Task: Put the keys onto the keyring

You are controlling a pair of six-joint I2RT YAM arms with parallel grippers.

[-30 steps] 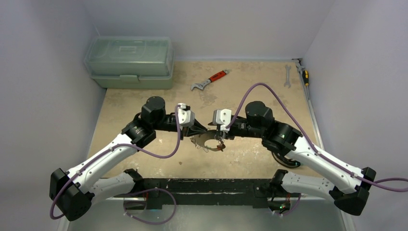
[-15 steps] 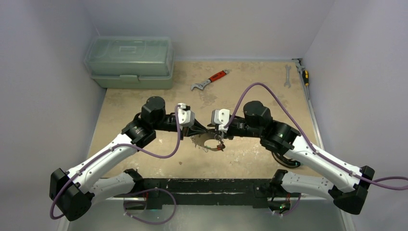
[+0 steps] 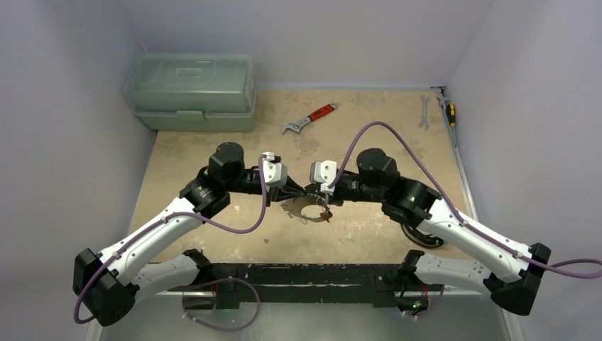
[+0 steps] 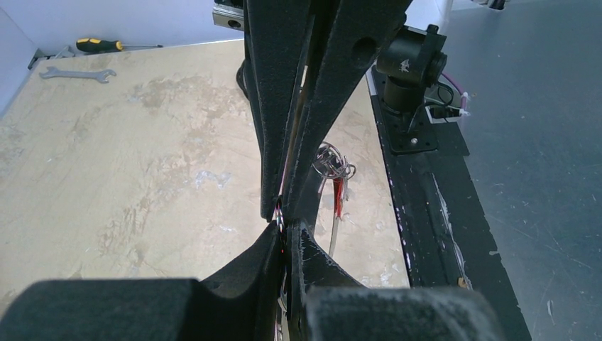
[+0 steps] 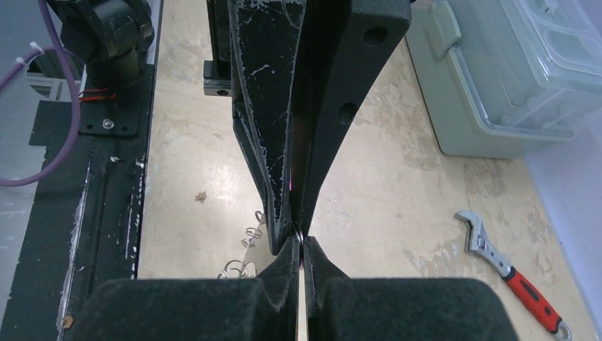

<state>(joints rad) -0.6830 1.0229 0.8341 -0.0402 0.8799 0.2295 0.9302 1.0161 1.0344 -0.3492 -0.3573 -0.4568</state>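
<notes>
Top external: left hand (image 3: pixel 298 193) pinches keyring (image 3: pixel 304 220); right hand (image 3: pixel 311 193) closed, tips meeting.

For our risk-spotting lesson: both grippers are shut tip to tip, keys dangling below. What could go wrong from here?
The thin keyring could slip from the pinch of the left gripper. The right gripper, tip to tip with it, might collide or pull the wire askew, shaking off the dangling keys.

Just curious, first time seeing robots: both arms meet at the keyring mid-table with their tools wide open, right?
Not open: the wrist views show the left tool and right tool both shut. They do meet at the keyring mid-table.
</notes>
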